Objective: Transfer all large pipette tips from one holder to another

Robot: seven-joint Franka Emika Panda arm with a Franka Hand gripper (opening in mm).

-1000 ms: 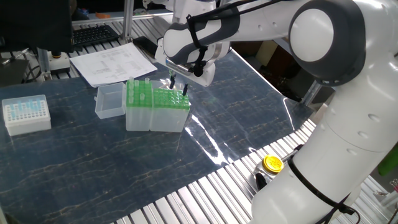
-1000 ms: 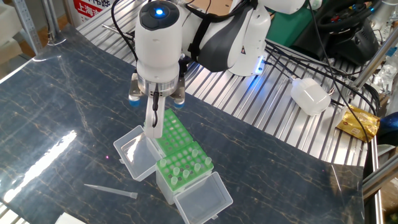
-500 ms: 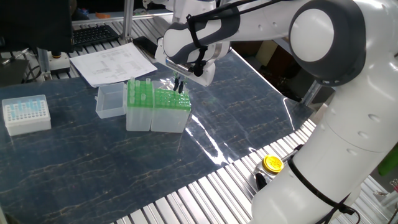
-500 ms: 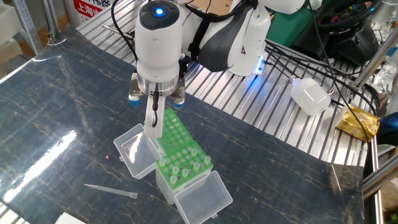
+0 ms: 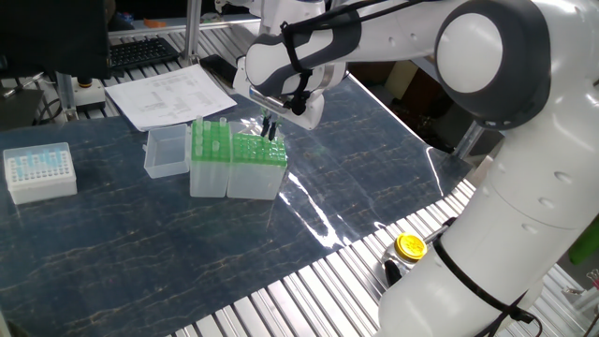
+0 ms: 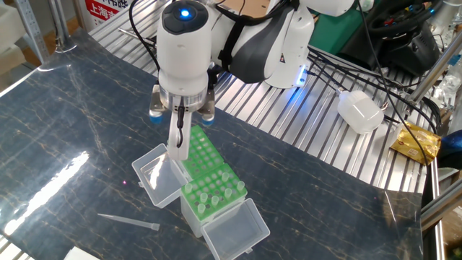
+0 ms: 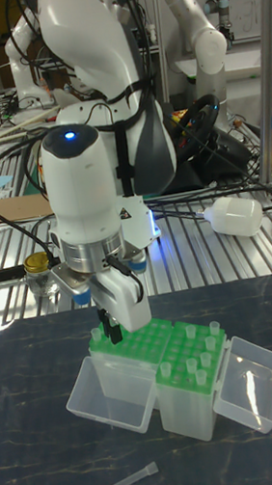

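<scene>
Fingers (image 7: 111,330) of the gripper (image 6: 178,148) were held close together just above the wider holder (image 7: 121,347) — whether a tip was pinched could not be told. Several large pipette tips (image 6: 214,193) were already seated in the narrower rack (image 7: 192,351); one tip (image 6: 128,221) was left lying on the table (image 6: 65,137).

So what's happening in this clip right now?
A white Franka arm's gripper hangs low over the wider translucent box with the green grid top, apparently working on a translucent pipette tip there. The narrower green-topped box beside it already holds several tips. One loose tip lies on the dark table.
</scene>
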